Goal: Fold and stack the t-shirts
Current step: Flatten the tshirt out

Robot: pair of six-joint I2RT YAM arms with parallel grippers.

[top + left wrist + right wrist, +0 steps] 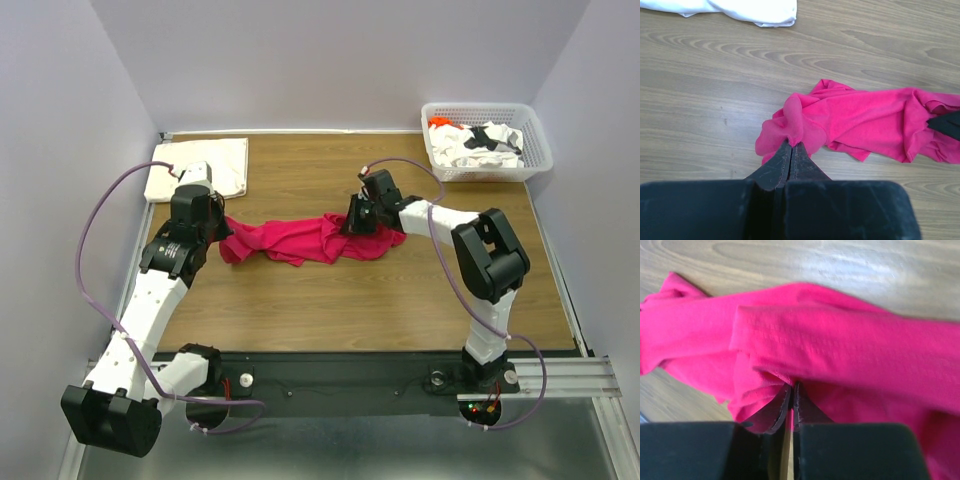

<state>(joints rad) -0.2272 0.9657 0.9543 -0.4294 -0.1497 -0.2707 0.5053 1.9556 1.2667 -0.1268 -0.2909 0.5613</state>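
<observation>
Top external view: the magenta-red t-shirt lies bunched mid-way across the table. The left gripper and right gripper each pinch one end, jaws closed. It looks soft, light and floppy, so corners probably hold best.

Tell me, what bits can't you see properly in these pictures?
Shirts in the basket: top view, too small and crumpled to count; the basket wall hides some.
Cream shirt: left wrist view, cut off by the top edge.
Magenta shirt: right wrist view, blurred and cut off at the right edge; the closed right gripper and left gripper cover the pinched bits.
</observation>
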